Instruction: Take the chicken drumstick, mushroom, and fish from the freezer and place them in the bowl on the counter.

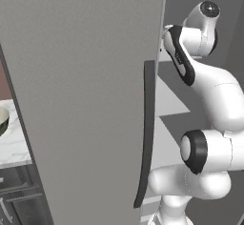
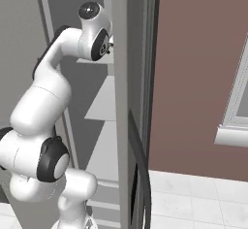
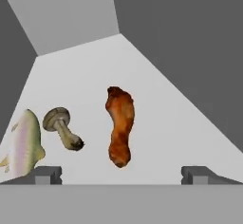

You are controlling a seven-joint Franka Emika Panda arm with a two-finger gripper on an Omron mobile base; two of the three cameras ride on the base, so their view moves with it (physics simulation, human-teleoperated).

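Tool: the tool [image 3: 121,174] stands wide and empty; its two tips rise at the lower left and lower right of the hand view, with the shelf [image 3: 156,123] beyond them.
Drumstick: the drumstick [image 3: 119,126] lies at the centre of the hand view, lengthwise between the tips, apart from them.
Mushroom: the mushroom [image 3: 61,128] lies left of centre, near the drumstick but not touching it.
Fish: the fish [image 3: 23,144] lies at the lower left, just beside the mushroom, close to the left tip.
Freezer: the door [image 1: 86,100] stands open across the left base view, and the arm [image 1: 209,90] reaches past its edge into the freezer.
Bowl: the bowl [image 1: 3,119] sits on the table [image 1: 14,143] at the left edge of the left base view, behind the door.
Risk, grasp: a close across the drumstick's narrow end may let it slip or roll.
Risk, neighbours: an advance drifting left may push the mushroom or fish.
Risk, carry: the open door stands between shelf and bowl; a tight swing out may strike its edge or handle [image 1: 145,133].
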